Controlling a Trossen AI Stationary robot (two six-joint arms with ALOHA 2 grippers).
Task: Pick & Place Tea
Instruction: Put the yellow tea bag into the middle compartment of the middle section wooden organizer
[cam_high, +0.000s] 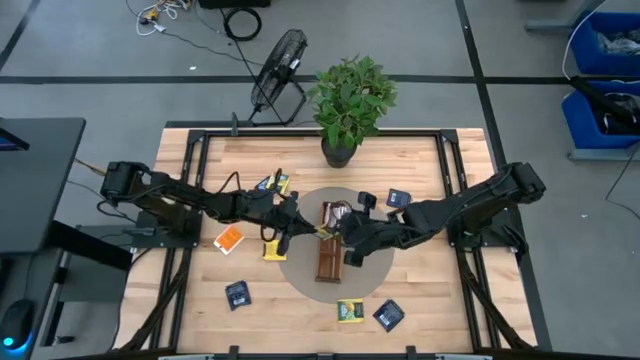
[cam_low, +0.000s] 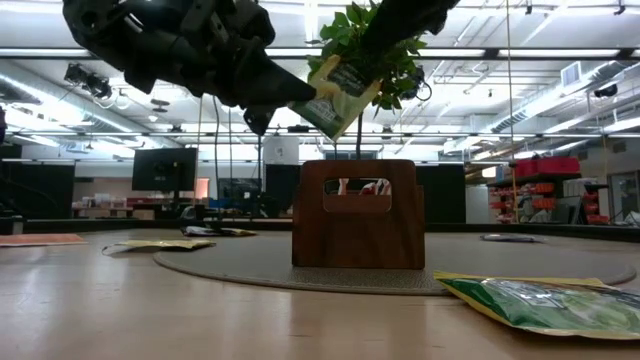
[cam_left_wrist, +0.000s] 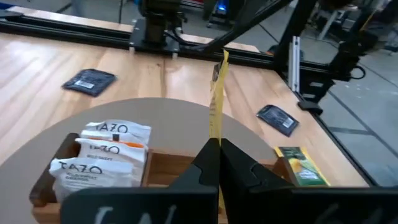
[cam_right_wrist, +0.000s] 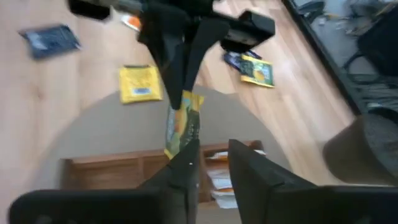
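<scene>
A green-yellow tea sachet (cam_low: 345, 95) hangs in the air above the brown wooden tray (cam_low: 358, 215), which stands on the round grey mat (cam_high: 300, 272). My left gripper (cam_left_wrist: 218, 146) comes from the table's left and is shut on the sachet. My right gripper (cam_right_wrist: 213, 155) comes from the table's right and stands open at the sachet's other end (cam_right_wrist: 180, 146), one finger right beside it. White tea sachets (cam_left_wrist: 106, 155) lie in one end of the tray. My left gripper pinches the sachet's edge nearest it (cam_left_wrist: 216, 134) between its two fingers, coming nearly level from the table's left. The sachet juts out past the fingertips, tilted, lifted clear above the tray. Of my right gripper, I cannot tell whether its finger (cam_right_wrist: 186, 165) touches the sachet.
Loose sachets lie around the mat: orange (cam_high: 230, 238), yellow (cam_high: 273, 250), navy (cam_high: 238, 294), green-yellow (cam_high: 349, 310), navy (cam_high: 388, 314) and navy (cam_high: 399, 197). A potted plant (cam_high: 350, 100) stands at the table's far edge, behind the tray.
</scene>
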